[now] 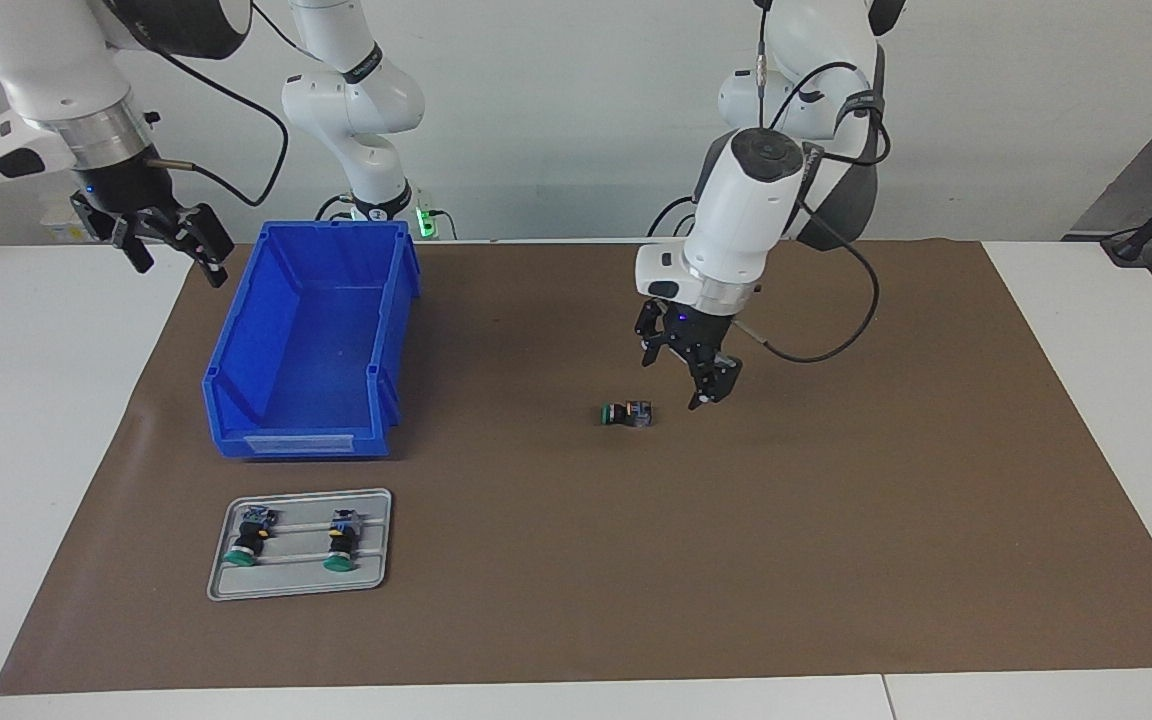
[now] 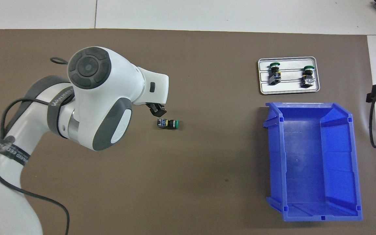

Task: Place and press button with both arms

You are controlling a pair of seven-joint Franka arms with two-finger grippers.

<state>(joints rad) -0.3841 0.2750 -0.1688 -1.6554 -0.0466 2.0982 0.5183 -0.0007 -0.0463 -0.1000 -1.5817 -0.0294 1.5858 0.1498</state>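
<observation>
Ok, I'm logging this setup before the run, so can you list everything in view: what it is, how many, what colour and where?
loose button: one, green cap and black barrel, lying on its side on the mat, mid-table, toward the left arm's end.
buttons on the tray: two, green caps, lying side by side.
tray: one, grey, farther from the robots than the bin, toward the right arm's end.
bin: one, blue, nothing seen inside, on the mat at the right arm's end.
mat: one, brown, covering most of the white table.
left gripper: black, open, hanging well above the mat beside the loose button, not touching it.
right gripper: black, open, raised near the table's edge beside the bin, moving.
</observation>
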